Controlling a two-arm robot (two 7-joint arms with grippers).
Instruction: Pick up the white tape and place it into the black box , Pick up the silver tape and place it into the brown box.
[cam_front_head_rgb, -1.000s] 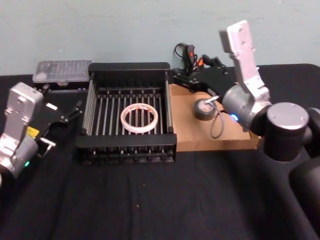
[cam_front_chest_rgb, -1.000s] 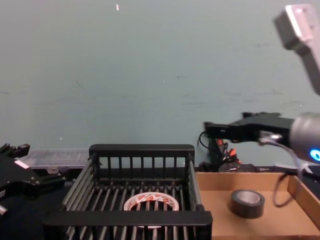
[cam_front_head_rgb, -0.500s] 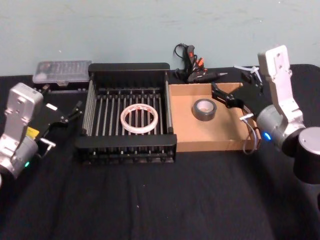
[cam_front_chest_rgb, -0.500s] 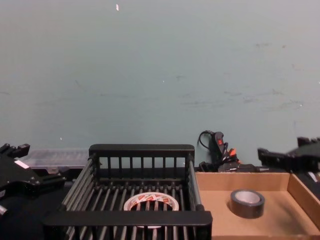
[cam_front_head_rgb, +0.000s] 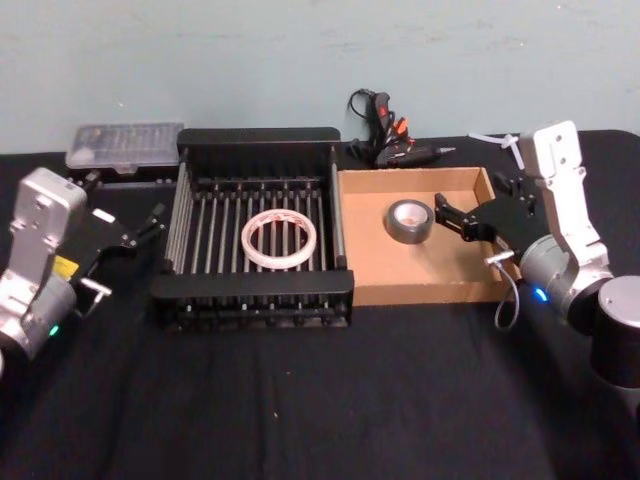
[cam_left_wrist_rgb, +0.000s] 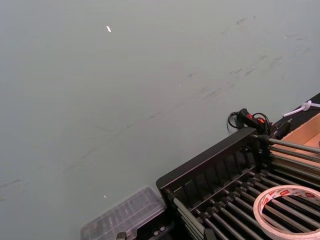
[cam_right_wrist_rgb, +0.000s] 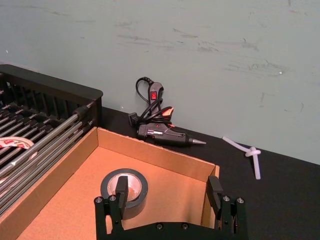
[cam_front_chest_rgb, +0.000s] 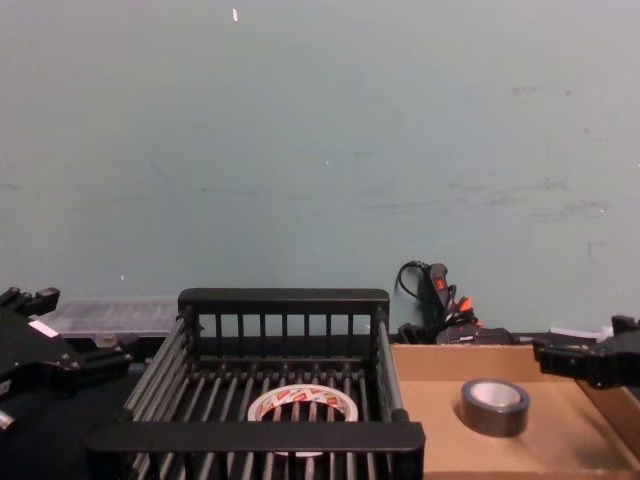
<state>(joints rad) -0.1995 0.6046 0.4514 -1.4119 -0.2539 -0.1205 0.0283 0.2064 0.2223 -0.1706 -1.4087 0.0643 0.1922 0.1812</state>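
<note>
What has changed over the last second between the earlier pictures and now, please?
The right gripper, open, has drawn back from above the silver tape toward the brown box's right edge and come lower. The silver tape, the white tape in the black box and the left gripper have stayed put.

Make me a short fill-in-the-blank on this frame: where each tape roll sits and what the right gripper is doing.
1. The white tape lies flat in the ____ box.
2. The silver tape rests in the ____ box.
3. The right gripper, its jaws ____, is clear of the silver roll and holds nothing.
4. The left gripper sits to the ____ of the black crate.

Missing words: black; brown; open; left
</note>
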